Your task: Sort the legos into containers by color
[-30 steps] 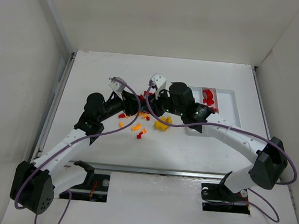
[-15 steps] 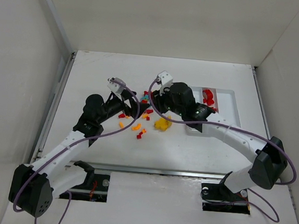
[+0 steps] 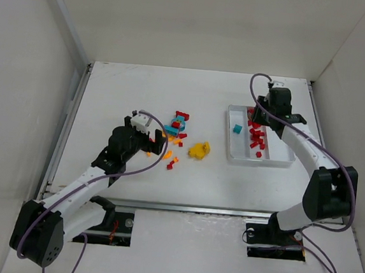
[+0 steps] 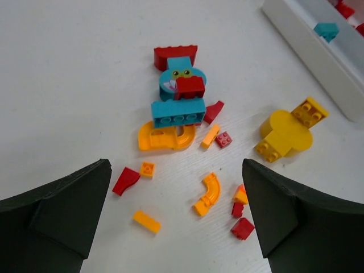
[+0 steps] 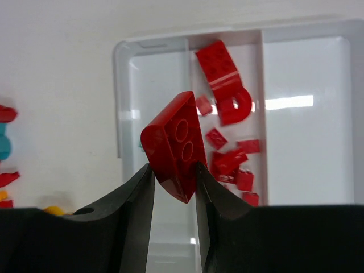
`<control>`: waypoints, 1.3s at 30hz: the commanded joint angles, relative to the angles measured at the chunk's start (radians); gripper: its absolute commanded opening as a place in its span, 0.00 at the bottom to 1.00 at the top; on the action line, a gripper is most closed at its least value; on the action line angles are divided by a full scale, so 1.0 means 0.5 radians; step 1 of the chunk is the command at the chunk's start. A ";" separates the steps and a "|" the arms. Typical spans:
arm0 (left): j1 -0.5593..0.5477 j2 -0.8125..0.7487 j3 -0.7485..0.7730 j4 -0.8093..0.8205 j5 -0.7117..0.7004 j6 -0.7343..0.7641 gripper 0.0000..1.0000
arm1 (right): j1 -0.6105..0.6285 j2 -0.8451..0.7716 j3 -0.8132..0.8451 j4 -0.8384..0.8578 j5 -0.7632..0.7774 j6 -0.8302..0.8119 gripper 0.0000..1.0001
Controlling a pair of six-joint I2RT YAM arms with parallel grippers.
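My right gripper (image 5: pixel 173 170) is shut on a red brick (image 5: pixel 173 139) and holds it above the far end of the white tray (image 5: pixel 122 96). Several red pieces (image 5: pixel 227 114) lie in the tray's middle compartment. From above, the right gripper (image 3: pixel 255 118) hovers over the tray (image 3: pixel 228 140), and a teal brick (image 3: pixel 237 129) lies in the left compartment. My left gripper (image 4: pixel 176 222) stands open over loose legos: an orange curved piece (image 4: pixel 207 193), a small red brick (image 4: pixel 243 228), a teal-and-red stack (image 4: pixel 179 96) and a yellow piece (image 4: pixel 287 131). Nothing is between its fingers.
The loose legos (image 3: pixel 178 126) are scattered mid-table, left of the tray. In the top view the left gripper (image 3: pixel 155 144) sits at their near-left side. White walls enclose the table on the left, the right and the far side.
The right arm swung from the pile over to the tray with the red brick. The left gripper opened and drew back toward the near left.
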 commanded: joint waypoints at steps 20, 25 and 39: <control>-0.002 -0.138 -0.079 0.091 -0.098 0.026 0.99 | -0.164 0.310 -0.085 -0.235 -0.149 -0.022 0.40; -0.002 -0.138 -0.079 0.091 -0.098 0.026 0.99 | -0.164 0.328 -0.085 -0.274 -0.149 -0.022 0.54; -0.002 -0.138 -0.079 0.091 -0.098 0.026 0.99 | -0.164 0.197 0.001 -0.314 -0.109 -0.022 0.63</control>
